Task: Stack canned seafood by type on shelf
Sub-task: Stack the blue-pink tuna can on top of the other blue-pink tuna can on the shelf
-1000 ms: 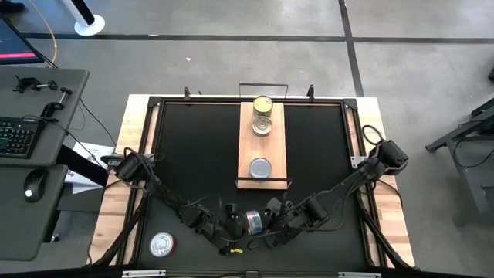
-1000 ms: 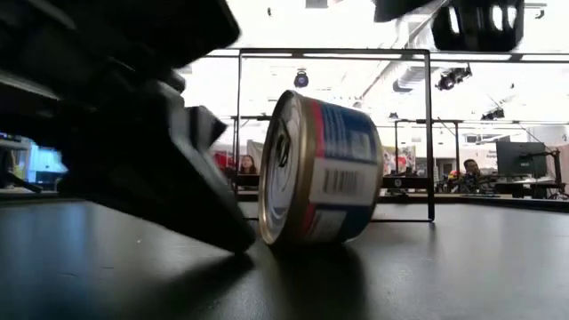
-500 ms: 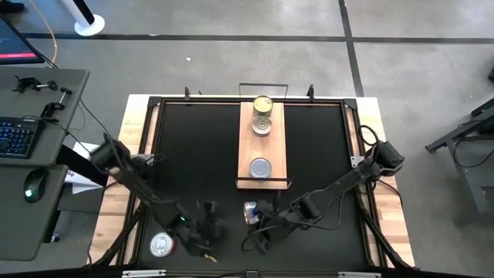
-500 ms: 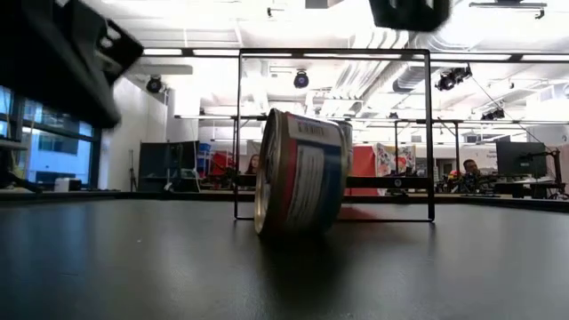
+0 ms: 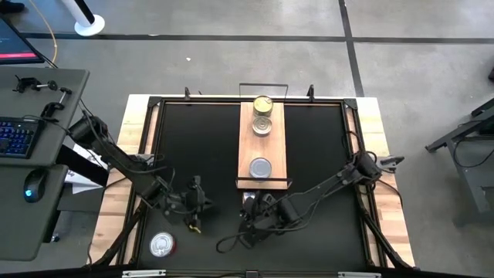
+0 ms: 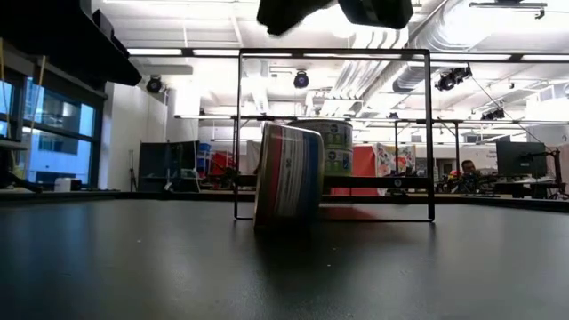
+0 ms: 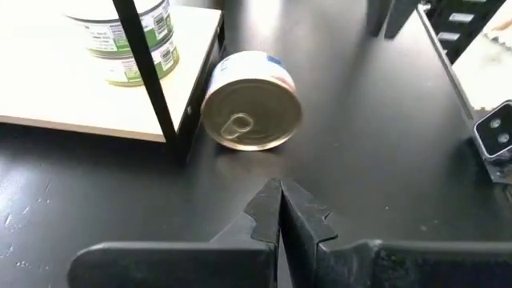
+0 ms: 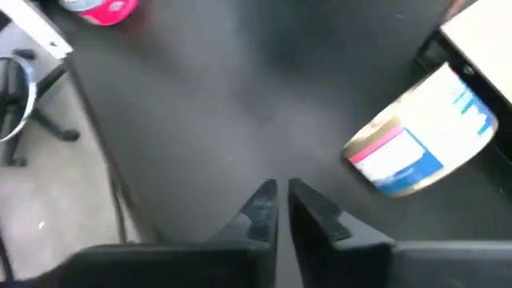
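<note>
A blue, white and red tin (image 5: 248, 199) stands on its edge on the black table, just off the near end of the light-wood shelf (image 5: 262, 147). Its gold lid (image 7: 252, 112) faces my left gripper (image 7: 280, 210), which is shut and a short way to its left (image 5: 202, 202). My right gripper (image 8: 280, 200) is shut just near of the tin (image 8: 420, 144), pointing toward the table's left (image 5: 247, 220). On the shelf sit a gold-lidded tin (image 5: 263, 103) and silver-lidded tins (image 5: 263, 126) (image 5: 261, 167). Green-labelled tins (image 7: 132, 40) are stacked there.
Another silver-lidded tin with a red rim (image 5: 160, 245) lies flat near the table's near-left corner (image 8: 100, 6). The shelf's black wire rail (image 6: 238, 133) stands right behind the upright tin (image 6: 289, 178). Cables trail by the near edge. People sit far off in the room behind.
The tin has rolled on its edge from between the two grippers toward the far side, up to the shelf's near end, turning about as it went. My left gripper drew away from it toward the table's left. My right arm swung left and farther in, following the tin.
</note>
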Robot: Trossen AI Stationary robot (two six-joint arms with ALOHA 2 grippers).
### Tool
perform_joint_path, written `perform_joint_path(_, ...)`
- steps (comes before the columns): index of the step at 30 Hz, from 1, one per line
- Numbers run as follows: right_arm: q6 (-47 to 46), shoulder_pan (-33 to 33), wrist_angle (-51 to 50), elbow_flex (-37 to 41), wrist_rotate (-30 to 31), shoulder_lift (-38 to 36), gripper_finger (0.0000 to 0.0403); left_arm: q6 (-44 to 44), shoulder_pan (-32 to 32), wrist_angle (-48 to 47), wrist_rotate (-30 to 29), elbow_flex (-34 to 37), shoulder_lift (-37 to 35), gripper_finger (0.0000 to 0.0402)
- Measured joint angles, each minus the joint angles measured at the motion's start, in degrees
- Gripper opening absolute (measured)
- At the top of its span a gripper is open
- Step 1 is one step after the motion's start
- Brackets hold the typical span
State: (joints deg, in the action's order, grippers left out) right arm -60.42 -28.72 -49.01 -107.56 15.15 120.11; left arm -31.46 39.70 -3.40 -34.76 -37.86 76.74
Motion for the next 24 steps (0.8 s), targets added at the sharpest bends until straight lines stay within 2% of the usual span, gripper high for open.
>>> perform_joint_path(5, -4.8, 0.5, -1.5, -0.3, 4.1, 0.9, 0.0118, 0.0, 0.0, 4.7, 1.6, 2.6, -0.1, 0.0000)
perform_joint_path(11, -11.1, 1.2, -2.4, -0.4, 10.0, 1.1, 0.0249, 0.4, 0.0, 4.6, 3.6, 3.0, -0.1, 0.0000)
perform_joint_path(14, -14.7, 1.7, -4.5, -0.4, 9.7, 2.1, 0.0301, 1.5, 0.0, 4.9, 4.7, 3.0, -0.1, 0.0000)
perform_joint_path(17, -20.6, 3.1, -6.6, -0.4, 9.3, 2.8, 0.0328, 1.6, 0.0, 4.9, 4.7, 3.0, -0.1, 0.0000)
perform_joint_path(24, -26.2, 5.5, -9.7, -0.4, 8.6, 3.7, 0.0335, 1.6, 0.0, 5.1, 4.9, 3.0, -0.1, 0.0000)
